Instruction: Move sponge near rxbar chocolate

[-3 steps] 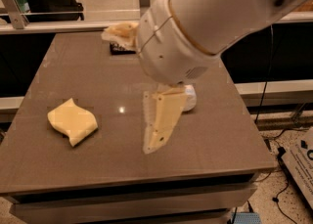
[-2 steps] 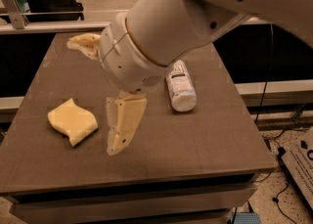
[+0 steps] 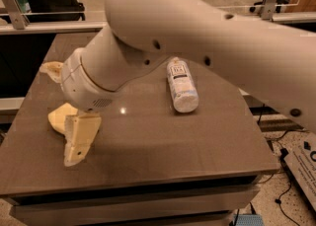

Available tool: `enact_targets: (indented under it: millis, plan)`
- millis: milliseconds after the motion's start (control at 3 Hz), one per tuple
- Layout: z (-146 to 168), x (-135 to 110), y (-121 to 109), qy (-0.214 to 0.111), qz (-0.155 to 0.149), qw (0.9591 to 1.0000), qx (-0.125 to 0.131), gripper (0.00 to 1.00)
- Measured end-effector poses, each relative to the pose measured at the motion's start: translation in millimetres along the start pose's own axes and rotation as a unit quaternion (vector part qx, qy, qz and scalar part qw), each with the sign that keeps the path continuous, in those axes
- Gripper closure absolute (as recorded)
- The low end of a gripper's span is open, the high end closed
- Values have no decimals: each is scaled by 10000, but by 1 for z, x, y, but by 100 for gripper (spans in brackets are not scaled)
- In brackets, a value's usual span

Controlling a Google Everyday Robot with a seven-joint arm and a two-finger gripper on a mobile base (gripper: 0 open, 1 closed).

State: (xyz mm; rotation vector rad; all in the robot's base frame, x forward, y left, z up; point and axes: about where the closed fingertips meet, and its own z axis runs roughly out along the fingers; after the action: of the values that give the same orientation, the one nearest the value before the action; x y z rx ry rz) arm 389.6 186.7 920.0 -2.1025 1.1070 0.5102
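Note:
The sponge [image 3: 57,118] is a pale yellow foam slab lying near the left edge of the brown table [image 3: 148,146]. Only its left part shows, because the arm's wrist covers the rest. My gripper [image 3: 73,156] points down at the sponge's front right side, with its tip well above the tabletop. I cannot tell whether it touches the sponge. The rxbar chocolate is hidden behind the arm.
A clear plastic bottle with a white label [image 3: 181,86] lies on its side right of centre. My gripper's other finger shows at the left edge behind the sponge. The large white arm [image 3: 197,27] spans the back of the table. Rails stand behind it.
The arm has swung left across the table. The gripper has moved from the middle of the table over to the sponge and now covers part of it. The bottle is uncovered.

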Motion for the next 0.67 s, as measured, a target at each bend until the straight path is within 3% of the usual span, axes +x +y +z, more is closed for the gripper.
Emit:
enact_targets:
  millis: [667]
  plan:
    - [39, 45, -8, 258, 555, 9981, 98, 0]
